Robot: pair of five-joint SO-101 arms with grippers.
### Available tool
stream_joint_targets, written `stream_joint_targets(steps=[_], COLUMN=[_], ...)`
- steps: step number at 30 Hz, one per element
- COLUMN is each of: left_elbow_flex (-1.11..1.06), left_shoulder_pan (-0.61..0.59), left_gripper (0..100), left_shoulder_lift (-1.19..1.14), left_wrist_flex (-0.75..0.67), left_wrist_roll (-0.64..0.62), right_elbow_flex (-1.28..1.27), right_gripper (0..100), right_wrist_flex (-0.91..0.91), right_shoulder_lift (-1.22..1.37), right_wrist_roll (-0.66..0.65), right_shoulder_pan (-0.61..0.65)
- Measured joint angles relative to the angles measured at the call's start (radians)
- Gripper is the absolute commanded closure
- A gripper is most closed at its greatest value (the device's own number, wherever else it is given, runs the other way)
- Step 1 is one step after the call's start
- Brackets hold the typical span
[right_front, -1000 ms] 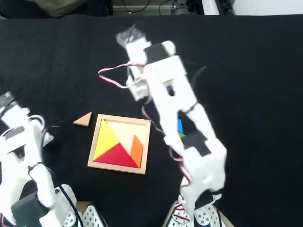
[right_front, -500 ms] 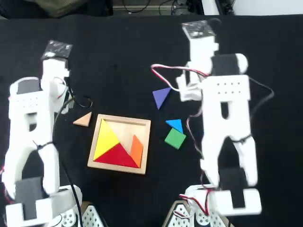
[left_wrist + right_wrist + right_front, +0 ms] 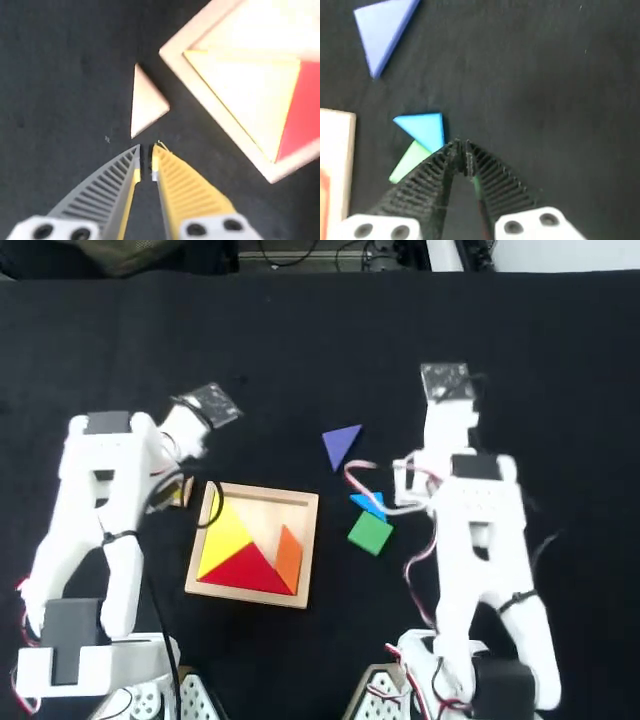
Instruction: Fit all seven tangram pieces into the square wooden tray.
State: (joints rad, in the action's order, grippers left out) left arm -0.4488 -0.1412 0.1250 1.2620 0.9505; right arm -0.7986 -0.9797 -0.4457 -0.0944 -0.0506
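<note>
We had three pieces lying in the square wooden tray (image 3: 268,493): the yellow triangle (image 3: 225,533), the red triangle (image 3: 250,568) and the orange piece (image 3: 288,555). Just off the tray's corner the tan triangle (image 3: 145,102) lay on the black worktop (image 3: 560,390). The left gripper (image 3: 146,150) hung right at its tip, fingers together on nothing. Across the tray we saw the purple triangle (image 3: 342,443), blue triangle (image 3: 368,503) and green square (image 3: 371,533) lying loose. The right gripper (image 3: 461,146) sat just beside the blue triangle, fingers pressed together, holding nothing.

Left hand (image 3: 146,152) and right hand (image 3: 461,149) — both pinched closed, pointing down
</note>
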Motion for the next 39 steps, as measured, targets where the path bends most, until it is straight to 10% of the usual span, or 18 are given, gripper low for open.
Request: stream_joint_targets(steps=[9, 22, 39], left_elbow_flex=[-0.224, -0.230, 0.044], left_shoulder_pan=[0.031, 0.029, 0.014], left_gripper=[80, 80, 80], left_shoulder_lift=[-0.003, -0.012, -0.330], left_wrist_flex=[-0.356, -0.400, -0.301], left_wrist_roll=[-0.229, 0.106, 0.169], right_elbow_flex=[-0.147, -0.160, -0.160], right_gripper=[98.6, 98.6, 98.6], right_wrist_flex=[0.207, 0.229, 0.229], right_shoulder_lift=[-0.026, -0.026, -0.026], right_wrist_roll=[0.002, 0.002, 0.002], right_shoulder_pan=[0.018, 0.034, 0.034])
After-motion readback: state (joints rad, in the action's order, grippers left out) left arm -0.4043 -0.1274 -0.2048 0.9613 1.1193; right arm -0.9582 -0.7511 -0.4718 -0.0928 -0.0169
